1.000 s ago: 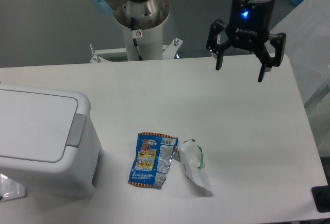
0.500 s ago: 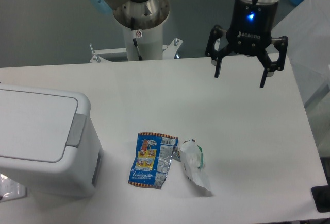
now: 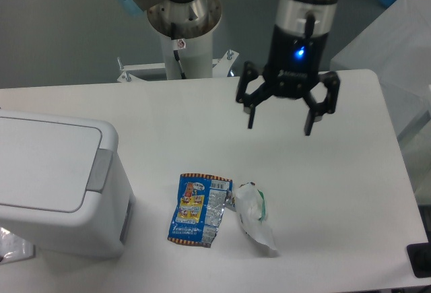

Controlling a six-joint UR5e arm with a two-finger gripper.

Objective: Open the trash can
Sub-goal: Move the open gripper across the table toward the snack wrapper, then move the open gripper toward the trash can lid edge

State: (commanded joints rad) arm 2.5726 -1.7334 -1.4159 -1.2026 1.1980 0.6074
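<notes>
The trash can is a large boxy white bin at the left of the table, lid flat and closed, with a gray push tab on its right edge. My gripper hangs open and empty above the middle-right of the table, well to the right of the bin and above the wrappers. Its two black fingers point down, spread wide.
A blue snack wrapper and a crumpled white wrapper lie on the white table between bin and gripper. The robot base stands behind the table's far edge. A black object sits at the lower right corner.
The gripper has moved left and lower, from the table's far right toward its middle. It stays open. The bin and wrappers have not moved.
</notes>
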